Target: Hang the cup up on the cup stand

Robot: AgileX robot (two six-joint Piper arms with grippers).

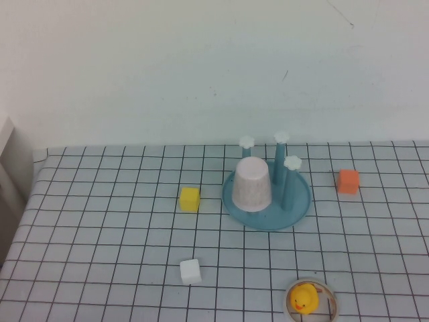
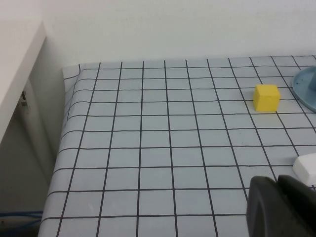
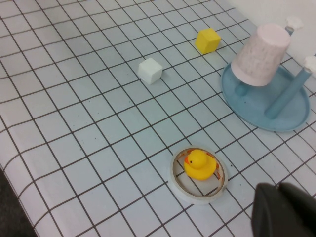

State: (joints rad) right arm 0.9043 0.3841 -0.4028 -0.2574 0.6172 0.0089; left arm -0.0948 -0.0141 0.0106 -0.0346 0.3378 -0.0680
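The pale pink cup (image 1: 253, 184) sits upside down over one peg of the cup stand (image 1: 298, 206), a teal-blue dish with upright blue pegs topped by white flower caps. The right wrist view shows the cup (image 3: 260, 54) tilted slightly on the stand (image 3: 261, 111). Neither arm appears in the high view. My left gripper (image 2: 277, 178) is shut and empty, hovering over the table's left part beside a white cube (image 2: 307, 168). My right gripper (image 3: 278, 186) is shut and empty, above the near edge close to the duck ring (image 3: 199, 164).
A yellow cube (image 1: 190, 198) lies left of the stand and an orange cube (image 1: 348, 181) right of it. The white cube (image 1: 190, 271) and a yellow duck in a ring (image 1: 305, 297) lie near the front. White furniture (image 1: 7, 154) borders the table's left edge.
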